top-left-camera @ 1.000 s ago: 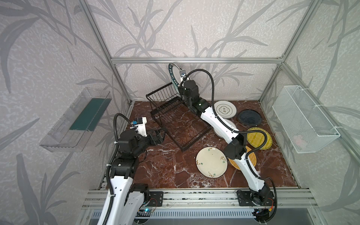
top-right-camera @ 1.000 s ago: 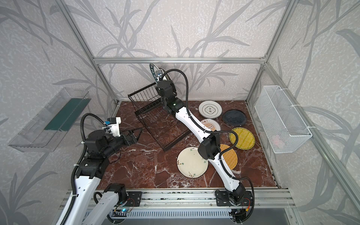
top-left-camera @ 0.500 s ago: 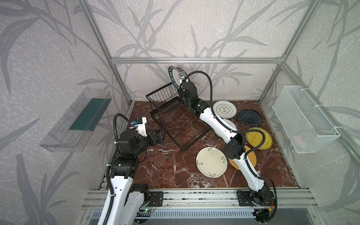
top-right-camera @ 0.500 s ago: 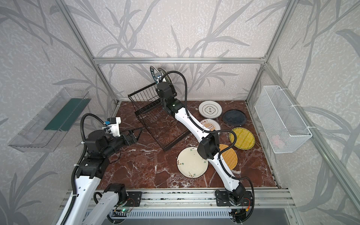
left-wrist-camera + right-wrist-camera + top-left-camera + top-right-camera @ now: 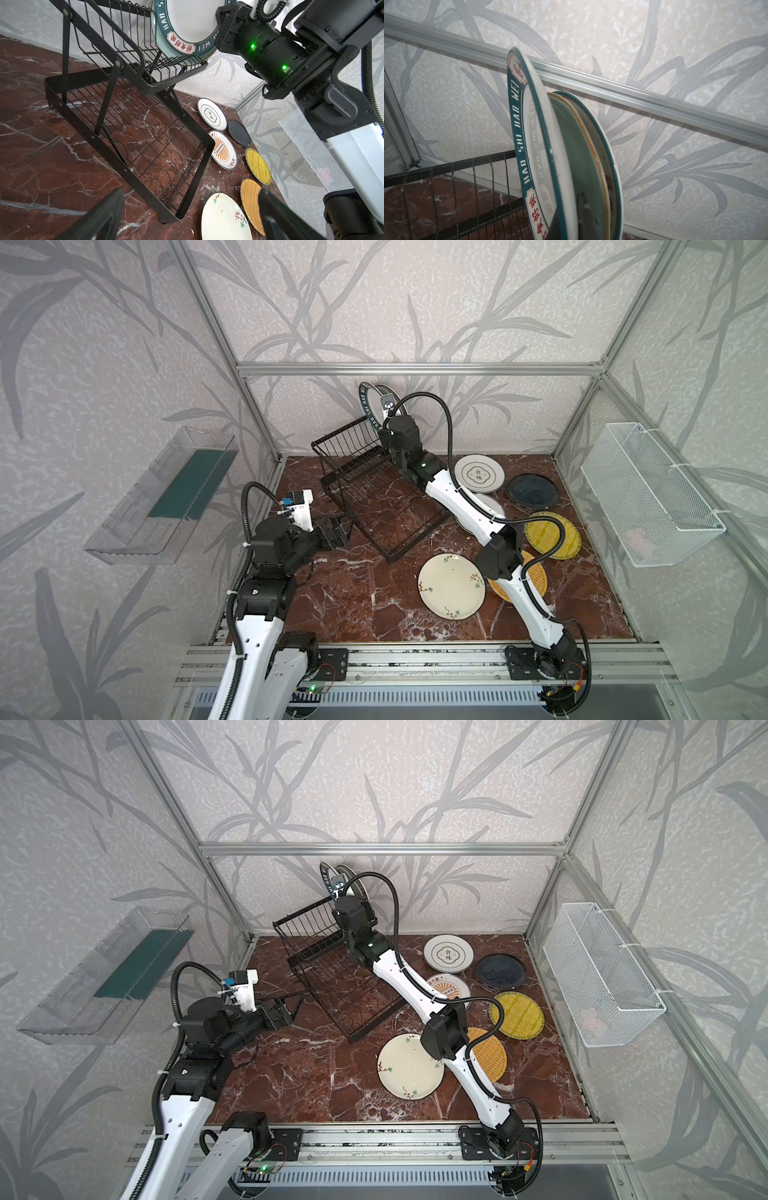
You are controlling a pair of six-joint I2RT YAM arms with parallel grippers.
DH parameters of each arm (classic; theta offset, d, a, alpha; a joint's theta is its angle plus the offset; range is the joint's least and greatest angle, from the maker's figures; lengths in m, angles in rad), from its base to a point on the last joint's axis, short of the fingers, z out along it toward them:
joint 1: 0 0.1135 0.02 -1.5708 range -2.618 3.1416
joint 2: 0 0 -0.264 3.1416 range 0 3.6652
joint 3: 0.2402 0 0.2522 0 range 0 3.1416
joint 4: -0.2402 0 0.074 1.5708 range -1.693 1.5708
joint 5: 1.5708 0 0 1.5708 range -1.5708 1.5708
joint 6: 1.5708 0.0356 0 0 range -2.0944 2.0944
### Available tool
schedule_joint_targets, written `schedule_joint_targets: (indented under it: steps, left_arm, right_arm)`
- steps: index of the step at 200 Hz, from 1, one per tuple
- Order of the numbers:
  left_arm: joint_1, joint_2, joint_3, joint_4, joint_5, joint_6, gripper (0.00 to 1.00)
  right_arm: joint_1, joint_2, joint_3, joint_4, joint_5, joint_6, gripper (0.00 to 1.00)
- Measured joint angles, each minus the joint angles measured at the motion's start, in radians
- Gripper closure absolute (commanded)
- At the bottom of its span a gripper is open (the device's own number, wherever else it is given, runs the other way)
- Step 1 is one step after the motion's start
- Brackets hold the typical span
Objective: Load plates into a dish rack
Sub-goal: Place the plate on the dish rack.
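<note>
In both top views: right claw point(image 5: 387, 425) clamped on teal-rimmed plate point(image 5: 366, 406), upright over upper basket point(image 5: 349, 445) of rack point(image 5: 361, 470); left claw point(image 5: 347, 526) spread wide, empty, just beside lower tray point(image 5: 399, 516). Six plates point(image 5: 451, 591) flat on counter point(image 5: 353, 605). Left wrist view: held plate's lower rim at basket wires. Right wrist view: fingers point(image 5: 582, 215) pinching that plate; green plate point(image 5: 571, 158) and third plate point(image 5: 602, 158) close behind.

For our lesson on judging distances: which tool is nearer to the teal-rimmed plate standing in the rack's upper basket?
Right. The right tool is shut on the teal-rimmed plate at its edge; the left tool hangs open, apart from it, beside the dish rack at its lower tray.
</note>
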Motion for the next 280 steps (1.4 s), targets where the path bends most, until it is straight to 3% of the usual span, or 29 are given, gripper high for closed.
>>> schedule_joint_targets:
  steps: [171, 219, 280]
  left_arm:
    - [0.011, 0.005, -0.006, 0.018, 0.007, -0.014, 0.01]
    - [0.011, 0.005, -0.006, 0.021, 0.011, -0.016, 0.01]
    - [0.011, 0.005, -0.006, 0.022, 0.02, -0.016, 0.01]
  right_arm:
    - [-0.008, -0.001, -0.085, 0.03, -0.065, -0.004, 1.0]
    - [-0.013, -0.002, -0.087, 0.03, -0.077, 0.003, 0.81]
    - [-0.013, -0.002, -0.088, 0.027, -0.089, 0.003, 0.73]
